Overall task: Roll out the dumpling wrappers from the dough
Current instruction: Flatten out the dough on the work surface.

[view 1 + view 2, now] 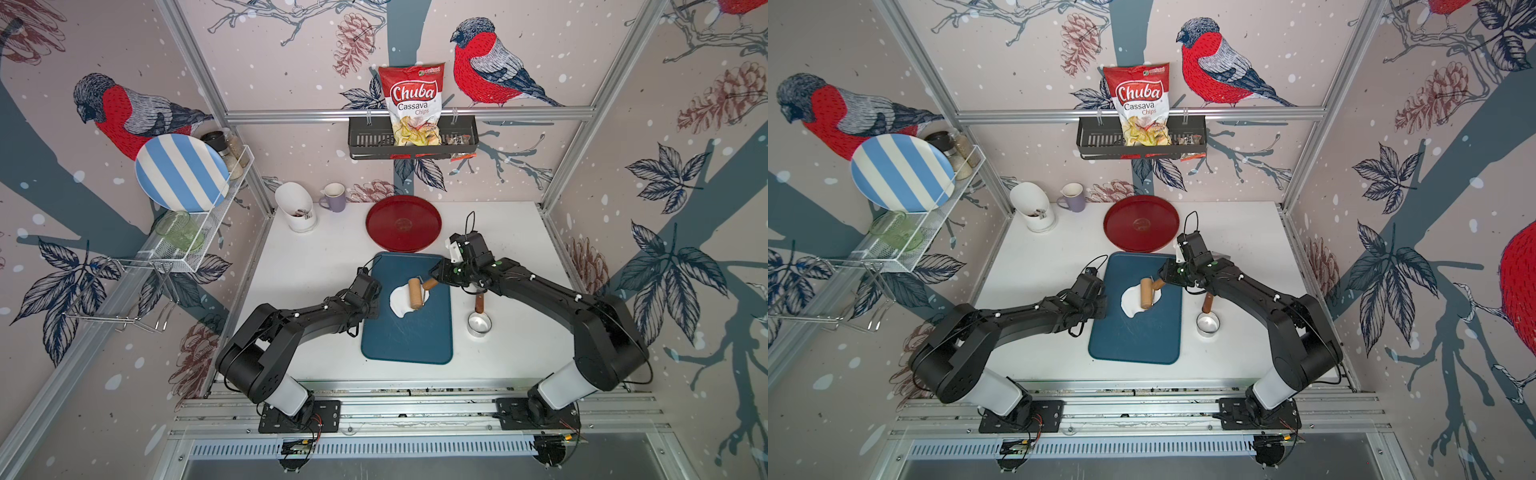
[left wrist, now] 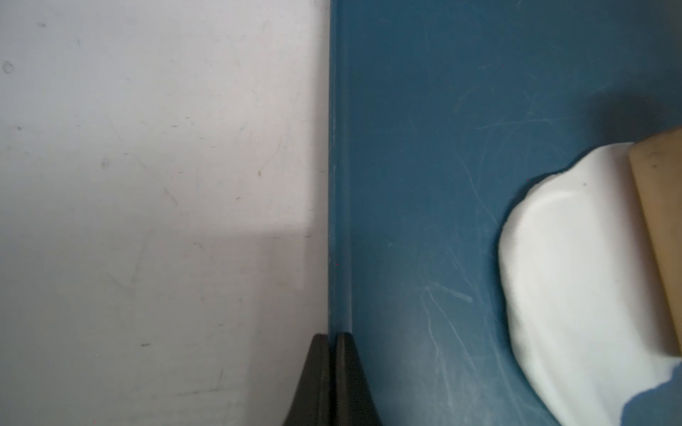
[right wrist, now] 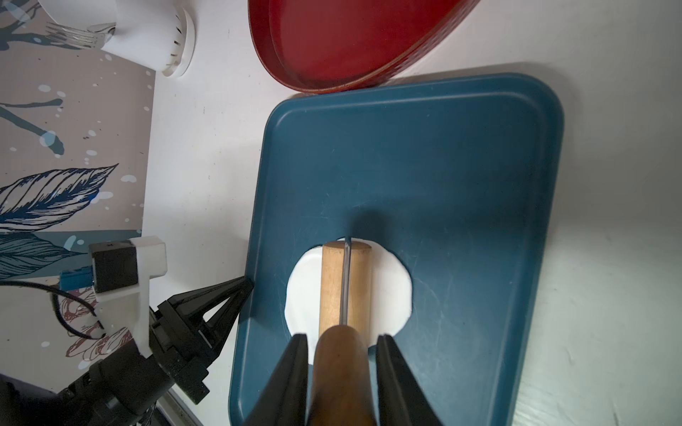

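Dough (image 1: 399, 302), matte white, soft and pressed thin with an uneven, lobed outline, is seen lying on the far half of the blue board (image 1: 409, 340), about midway between its left and right edges. The board is a smooth dark-blue rectangle with rounded corners, a low raised rim and fine scratches. A roller (image 3: 330, 284) with a pale wooden barrel, a thin metal bar and a darker rounded wooden handle is laid on the part of the dough toward the board's right edge. Its handle is pinched between the partly parted fingers of the right gripper (image 3: 341, 337). The left gripper (image 2: 335, 337) is pressed together, its tips set at the board's left rim, apart from the dough.
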Controlling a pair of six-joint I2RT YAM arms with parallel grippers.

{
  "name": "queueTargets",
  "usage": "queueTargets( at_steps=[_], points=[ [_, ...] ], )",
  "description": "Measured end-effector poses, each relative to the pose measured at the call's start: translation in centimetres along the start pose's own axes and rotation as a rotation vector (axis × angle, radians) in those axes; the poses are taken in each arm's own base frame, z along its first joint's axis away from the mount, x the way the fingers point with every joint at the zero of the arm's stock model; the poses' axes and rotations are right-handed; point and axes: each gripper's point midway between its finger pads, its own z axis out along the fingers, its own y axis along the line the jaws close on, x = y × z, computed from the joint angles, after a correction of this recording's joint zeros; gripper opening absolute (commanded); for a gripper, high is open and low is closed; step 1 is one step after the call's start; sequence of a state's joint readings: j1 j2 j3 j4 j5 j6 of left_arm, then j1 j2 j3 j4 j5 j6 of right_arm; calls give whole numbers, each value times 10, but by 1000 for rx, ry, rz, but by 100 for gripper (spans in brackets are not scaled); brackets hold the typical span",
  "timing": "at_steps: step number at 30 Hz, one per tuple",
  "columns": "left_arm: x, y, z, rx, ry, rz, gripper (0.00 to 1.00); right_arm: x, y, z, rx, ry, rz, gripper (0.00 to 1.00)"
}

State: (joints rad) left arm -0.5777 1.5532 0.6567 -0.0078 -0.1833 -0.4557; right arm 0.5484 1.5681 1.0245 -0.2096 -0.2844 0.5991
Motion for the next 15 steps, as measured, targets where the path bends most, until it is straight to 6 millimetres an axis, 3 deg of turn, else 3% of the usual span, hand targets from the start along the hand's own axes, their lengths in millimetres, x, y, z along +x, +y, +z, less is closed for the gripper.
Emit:
queueTargets(
  at_steps=[15],
  points=[
    [-1, 0, 1, -5, 6, 1, 0, -7, -36, -23, 56, -42, 16, 0]
  ],
)
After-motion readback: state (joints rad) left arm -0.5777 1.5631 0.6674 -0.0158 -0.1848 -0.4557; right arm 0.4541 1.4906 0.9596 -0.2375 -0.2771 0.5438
